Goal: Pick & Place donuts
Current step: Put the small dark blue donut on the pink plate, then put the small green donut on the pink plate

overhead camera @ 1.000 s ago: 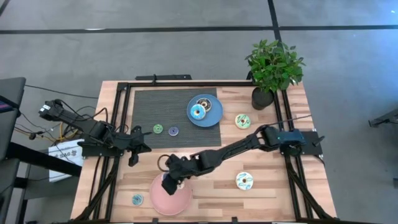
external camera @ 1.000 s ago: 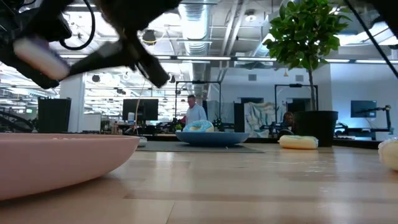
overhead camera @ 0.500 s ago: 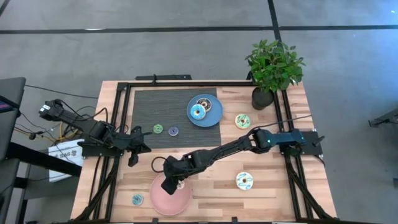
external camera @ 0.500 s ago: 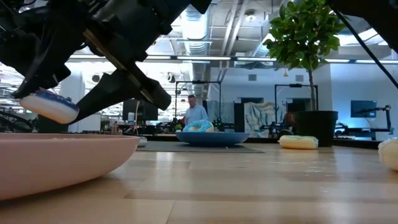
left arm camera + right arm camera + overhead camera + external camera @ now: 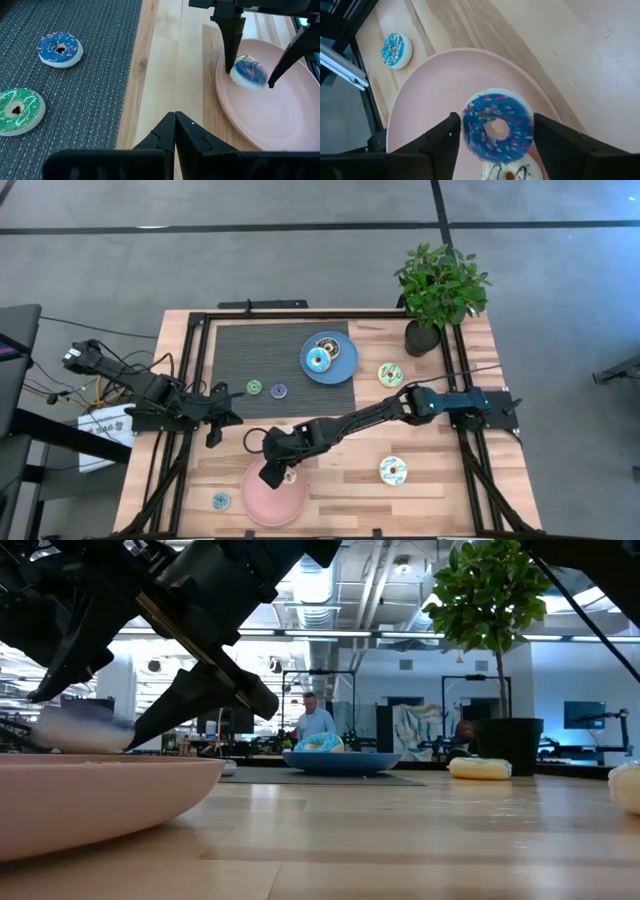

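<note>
The right gripper (image 5: 492, 134) is seen over the far part of the pink plate (image 5: 262, 502), its two dark fingers (image 5: 231, 35) spread wide on either side of a small blue donut (image 5: 497, 126) with sprinkles. In the right wrist view a gap shows between each finger and the donut, so the donut is not clamped; it appears blurred, and whether it is already resting on the plate cannot be told. Just under it on the plate, part of a cream donut (image 5: 506, 172) with dark lines is seen. In the low view the blue donut is seen as a pale blurred shape at the plate's rim, between the open fingers. Beside the plate, near the table's front left corner, a small cyan donut (image 5: 220, 500) lies on the bare wood. Farther right on the wood a larger cream donut with green speckles (image 5: 393, 470) is placed. The left gripper (image 5: 231, 416) is held at the left edge of the dark mat (image 5: 240, 350), its fingers shut together and holding nothing. On the mat, a green donut (image 5: 254, 387) and a purple donut (image 5: 279, 390) lie close together. Farther back, the blue plate (image 5: 343, 370) carries a cyan donut (image 5: 318, 360) and a dark brown donut (image 5: 328, 346), and a second speckled cream donut (image 5: 390, 374) lies near the potted plant (image 5: 438, 290).
</note>
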